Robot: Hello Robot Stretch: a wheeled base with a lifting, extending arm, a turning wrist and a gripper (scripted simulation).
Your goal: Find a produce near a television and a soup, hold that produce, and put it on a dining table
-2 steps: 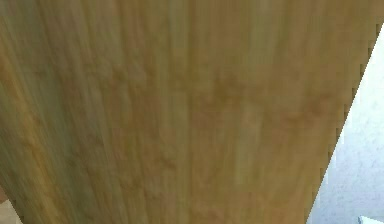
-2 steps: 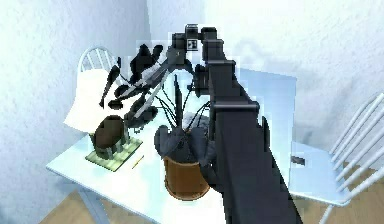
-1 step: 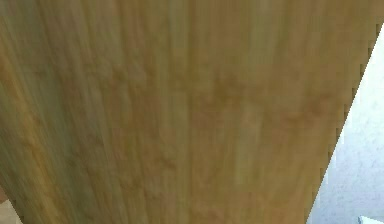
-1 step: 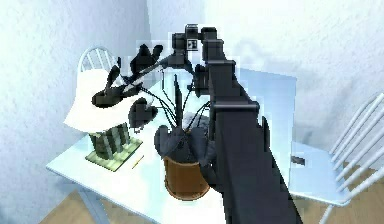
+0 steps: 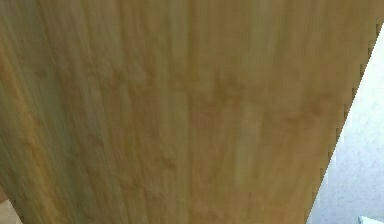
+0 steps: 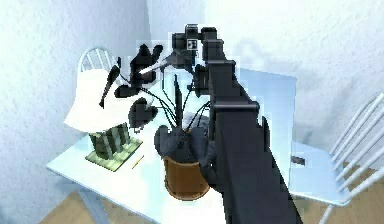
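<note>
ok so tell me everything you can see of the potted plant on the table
The potted plant has a reddish-brown pot standing upright on the pale blue table near its edge. Thin dark stems rise and spread into dark rounded leaves. The dark arm crosses the pot's right side in the picture, hiding part; whether they touch cannot be told. A striped greenish block stands apart on its left.

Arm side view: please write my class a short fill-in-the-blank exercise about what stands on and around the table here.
1. The plant grows in a pot coloured ____.
2. A green-striped object lies on the table, to the pot's ____.
3. The chair behind the table is ____.
4. The dark arm rises from the picture's ____ edge.

Missing words: brown; left; white; bottom.
</note>
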